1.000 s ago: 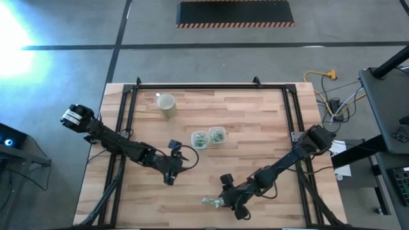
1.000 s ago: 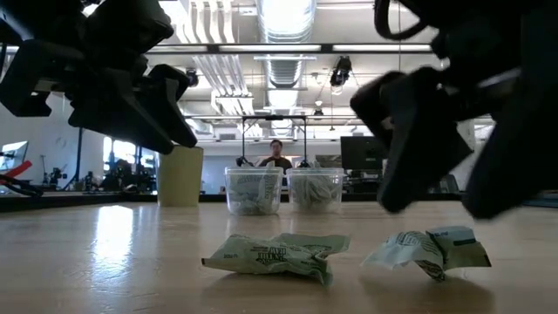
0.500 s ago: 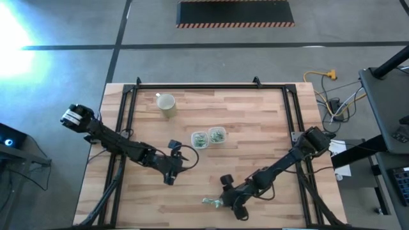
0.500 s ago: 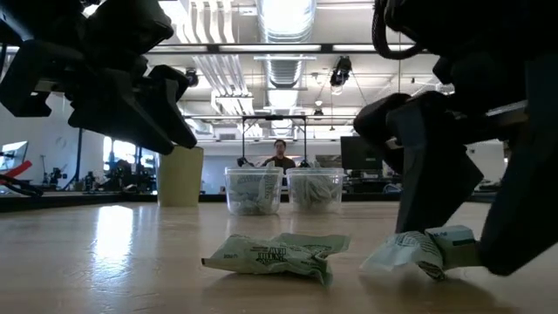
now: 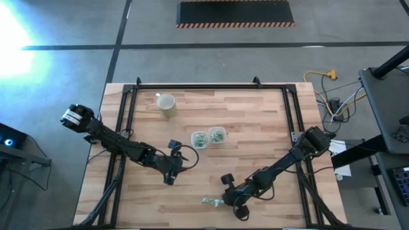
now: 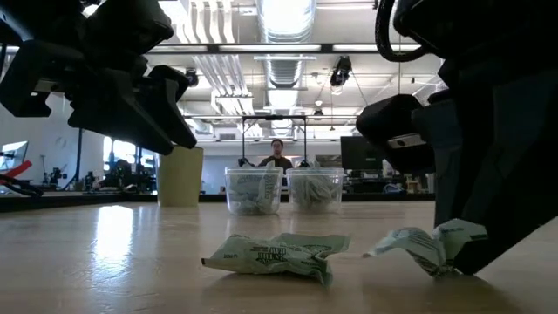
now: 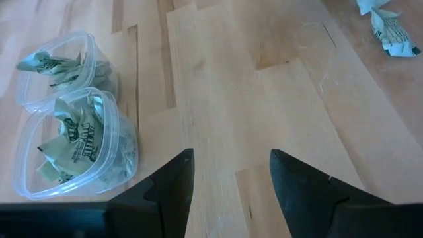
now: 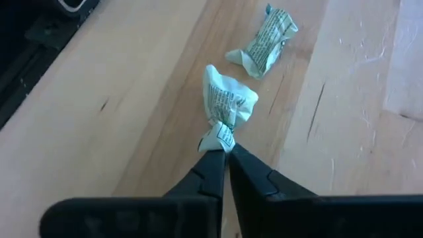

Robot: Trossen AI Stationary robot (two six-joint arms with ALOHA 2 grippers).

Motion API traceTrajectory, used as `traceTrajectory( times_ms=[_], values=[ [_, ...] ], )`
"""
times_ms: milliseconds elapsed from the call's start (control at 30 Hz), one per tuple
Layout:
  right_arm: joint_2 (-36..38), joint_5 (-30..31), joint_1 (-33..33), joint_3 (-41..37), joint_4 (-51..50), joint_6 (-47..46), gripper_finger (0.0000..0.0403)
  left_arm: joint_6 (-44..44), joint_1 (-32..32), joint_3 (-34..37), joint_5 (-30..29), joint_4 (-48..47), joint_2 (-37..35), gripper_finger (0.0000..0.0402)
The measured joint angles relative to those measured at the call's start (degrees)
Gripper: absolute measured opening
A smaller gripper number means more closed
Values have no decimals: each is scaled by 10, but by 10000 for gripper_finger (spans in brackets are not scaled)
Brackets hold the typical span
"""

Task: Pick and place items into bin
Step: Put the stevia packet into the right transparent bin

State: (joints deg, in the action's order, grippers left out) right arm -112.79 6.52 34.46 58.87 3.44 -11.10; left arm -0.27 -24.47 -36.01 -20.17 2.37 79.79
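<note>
**A:** On the pale wooden plank surface (image 5: 255, 128), what is the biggest thing?

**B:** The two dark arms. The left arm reaches in from the left edge, and the left gripper (image 5: 169, 179) hangs over bare boards left of centre. In its wrist view its fingers (image 7: 173, 182) stand wide apart with nothing between them.

**A:** And the right arm?

**B:** It comes in from the right edge, and the right gripper (image 8: 223, 155) is low at the near edge of the surface. Its fingers (image 8: 208, 173) are pinched narrow on the twisted tail of a crinkly green-and-white wrapped piece (image 8: 227, 106).

**A:** Is that piece off the boards?

**B:** I cannot tell; in the low view it (image 6: 427, 244) sits at about board height beside the dark gripper.

**A:** What else, going down in size?

**B:** A beige cup (image 5: 167, 104) stands toward the far left of the surface, well apart from both grippers. Near the middle stand two small clear plastic bins (image 5: 209, 137), side by side and touching. The left wrist view shows each bin (image 7: 73, 149) holding several green-and-white wrapped pieces (image 7: 82, 132).

**A:** Any loose ones?

**B:** A second green-and-white wrapped piece (image 8: 266, 43) lies flat on the boards just beyond the pinched one, near it but apart. The low view shows it (image 6: 279, 253) beside the gripped piece.
</note>
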Motion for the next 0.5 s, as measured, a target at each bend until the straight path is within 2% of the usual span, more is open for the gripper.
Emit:
traceTrajectory(
  times_ms=[167, 500],
  values=[
    [23, 32, 1, 0, -47, -4, 9, 0, 0, 0, 0, 0, 0, 181],
    [107, 262, 0, -1, -211, -31, 9, 0, 0, 0, 0, 2, 0, 181]
  ],
)
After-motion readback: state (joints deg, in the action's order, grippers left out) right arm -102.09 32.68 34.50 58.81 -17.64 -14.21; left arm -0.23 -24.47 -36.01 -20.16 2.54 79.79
